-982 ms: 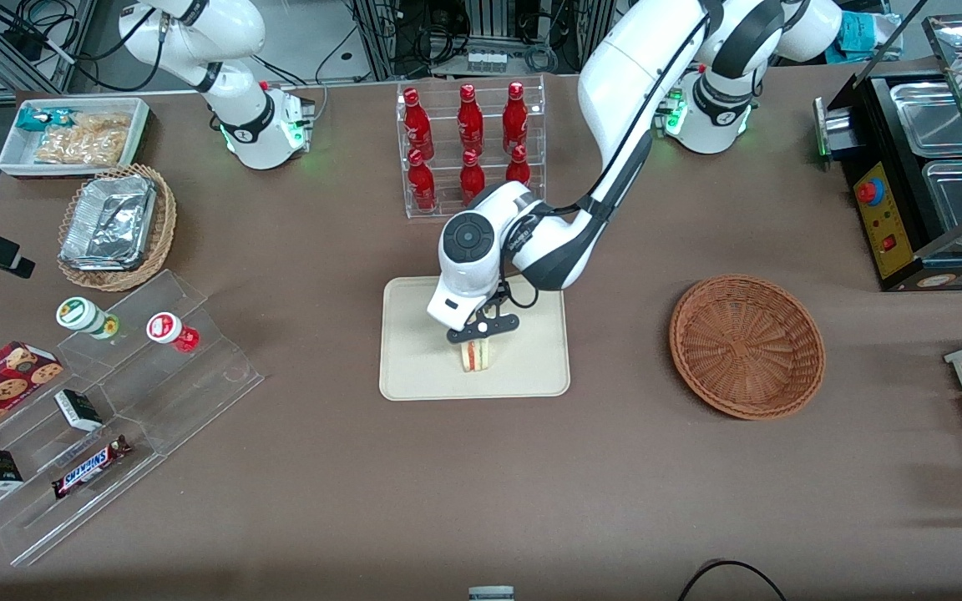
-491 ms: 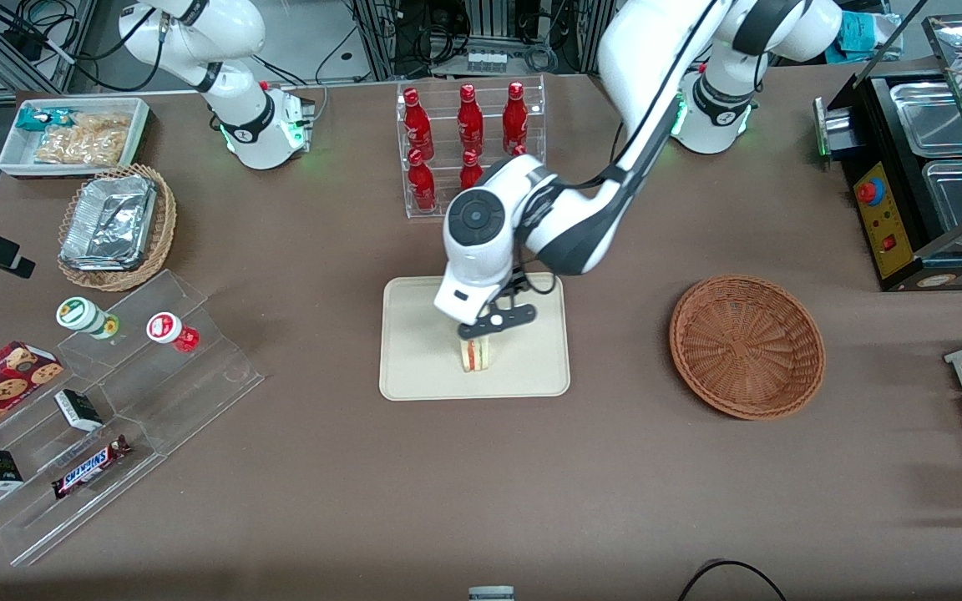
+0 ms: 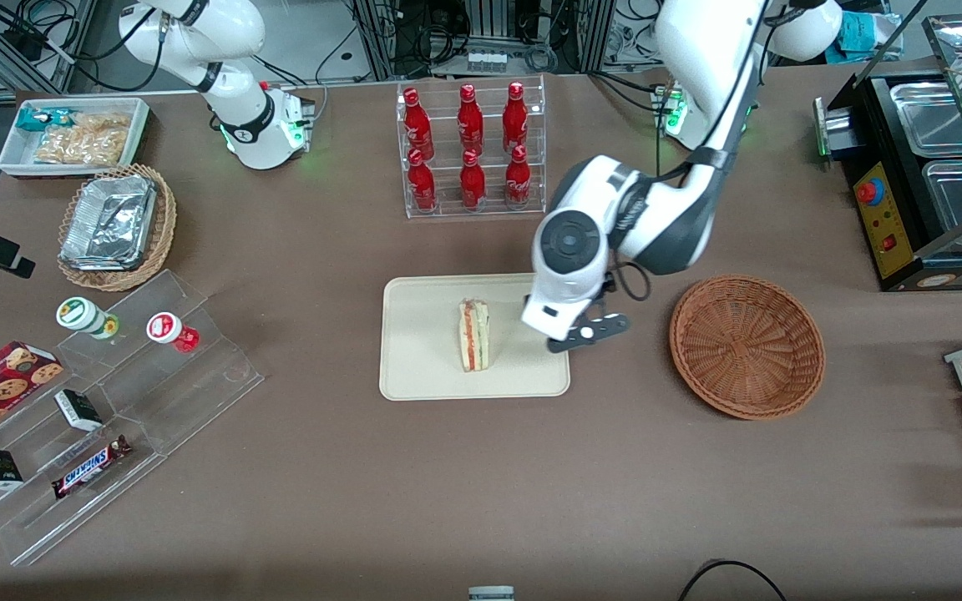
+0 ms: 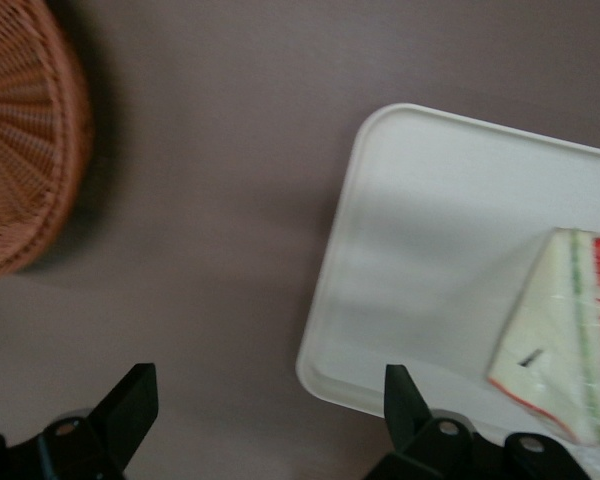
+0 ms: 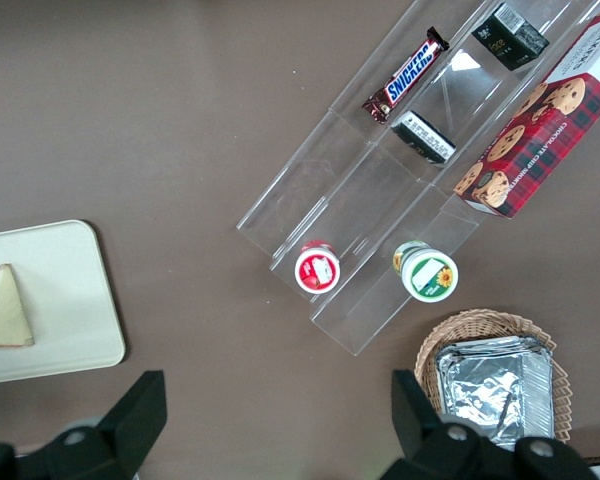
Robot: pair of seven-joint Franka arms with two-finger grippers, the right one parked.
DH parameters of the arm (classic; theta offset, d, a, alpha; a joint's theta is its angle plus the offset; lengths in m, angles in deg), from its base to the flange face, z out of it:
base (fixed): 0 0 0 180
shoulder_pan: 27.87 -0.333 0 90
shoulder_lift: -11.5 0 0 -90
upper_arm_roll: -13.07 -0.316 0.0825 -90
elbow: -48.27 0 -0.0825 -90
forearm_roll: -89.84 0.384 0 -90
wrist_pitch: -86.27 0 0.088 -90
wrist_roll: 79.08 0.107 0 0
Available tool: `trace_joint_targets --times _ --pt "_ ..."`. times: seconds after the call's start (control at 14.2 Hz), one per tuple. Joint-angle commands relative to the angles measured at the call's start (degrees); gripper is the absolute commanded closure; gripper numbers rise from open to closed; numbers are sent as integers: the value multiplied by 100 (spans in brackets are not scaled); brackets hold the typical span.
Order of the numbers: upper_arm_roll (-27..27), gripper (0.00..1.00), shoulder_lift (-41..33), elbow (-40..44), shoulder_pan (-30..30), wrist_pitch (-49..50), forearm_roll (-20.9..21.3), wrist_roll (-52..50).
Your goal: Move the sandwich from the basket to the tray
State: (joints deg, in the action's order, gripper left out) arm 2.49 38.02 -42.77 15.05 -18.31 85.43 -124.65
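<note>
Brown matte counter (image 3: 481, 501) carries everything, backed by cables and racks at twelve o'clock; the sandwich (image 3: 473, 335), a white-bread wedge in clear wrap, stands on edge mid-tray with its red, orange and green layers facing up, evidently set there as its destination; the tray (image 3: 414, 367) is smooth cream plastic with rounded corners and a low rim; the basket (image 3: 746, 346), at three o'clock from the tray, is a round, ribbed, reddish-brown weave holding nothing; the end effector (image 3: 588, 330) hangs over the tray's basket-side edge, fingers (image 4: 130, 405) spread wide and gripping nothing, so the task looks done.
</note>
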Motion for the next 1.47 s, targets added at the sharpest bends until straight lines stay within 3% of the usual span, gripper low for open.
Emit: trace_joint_targets --times 0.0,0.28,0.49,0.56,0.98,1.19,1.4 --pt "-409 0 -743 -783 59 -1 -86 651" --pt "-1007 0 -1350 -951 77 745 -51 1663" --pt "-1070 0 -1939 -978 33 1132 28 2084" --pt "-983 0 -2079 -960 -437 1194 89 2252" --pt "1721 0 -2617 -785 -3644 1791 345 3402" --pt "2006 0 -2617 -355 -4395 2310 336 4219" --pt "1972 0 -2765 -116 -4704 2321 327 4626"
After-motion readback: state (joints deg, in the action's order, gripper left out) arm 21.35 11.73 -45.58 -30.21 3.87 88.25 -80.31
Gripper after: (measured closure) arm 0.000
